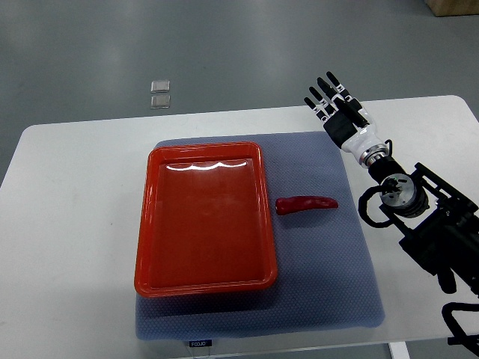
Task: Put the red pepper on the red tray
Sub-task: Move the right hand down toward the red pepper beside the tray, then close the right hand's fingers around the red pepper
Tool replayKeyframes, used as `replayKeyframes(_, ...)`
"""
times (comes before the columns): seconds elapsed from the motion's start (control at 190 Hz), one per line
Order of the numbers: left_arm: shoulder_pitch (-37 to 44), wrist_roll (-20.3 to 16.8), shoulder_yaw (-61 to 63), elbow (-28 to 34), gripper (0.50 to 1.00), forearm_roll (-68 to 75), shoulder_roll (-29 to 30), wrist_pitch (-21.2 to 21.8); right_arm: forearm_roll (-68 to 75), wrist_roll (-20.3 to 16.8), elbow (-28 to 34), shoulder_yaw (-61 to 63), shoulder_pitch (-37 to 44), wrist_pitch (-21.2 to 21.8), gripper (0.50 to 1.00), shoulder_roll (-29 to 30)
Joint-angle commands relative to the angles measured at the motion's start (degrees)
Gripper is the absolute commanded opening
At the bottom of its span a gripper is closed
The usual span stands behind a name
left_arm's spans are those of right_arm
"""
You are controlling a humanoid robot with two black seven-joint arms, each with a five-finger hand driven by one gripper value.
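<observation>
A red pepper [306,203] lies on the blue-grey mat [322,254], just right of the red tray [150,224]. The tray holds nothing. My right hand [335,105] is raised over the mat's far right corner, well beyond the pepper, with its fingers spread and holding nothing. Its arm [419,217] comes in from the right edge. The left arm does not show.
The mat lies on a white table [67,194]. Two small clear squares [160,93] lie on the grey floor beyond the table's far edge.
</observation>
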Motion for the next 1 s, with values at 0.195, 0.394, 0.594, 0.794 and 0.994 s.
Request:
replayKeyframes(0.195,0.00,0.00,-0.09,0.00,1.000,-0.09,0.00,0.17,-0.09,-0.17,0.46,-0.76,0.17,0.79,0.921,-0.13)
replayKeyframes(0.394,0.00,0.00,-0.09,0.09,1.000,-0.09,0.00,0.17,-8.25,-0.52,0.64,-6.90,2.27,4.48,0.921,-2.68)
replayKeyframes(0.594,0.00,0.00,0.00,0.09,1.000,0.00,0.00,-0.01,-36.82,-0.78,7.85,-17.81,6.84,9.58,0.921,-11.65)
replayKeyframes(0.794,-0.18,0.00,0.00,0.00,1.000,0.00,0.00,-0.09,-51.24,-0.69,16.72,-37.58,18.53,13.45,0.921,-23.25)
replayKeyframes(0.994,-0.26,0.00,0.00,0.00,1.000,0.09,0.00,-0.09,-55.89,-0.69,20.06,-44.61,21.61,13.01,0.921,-25.45)
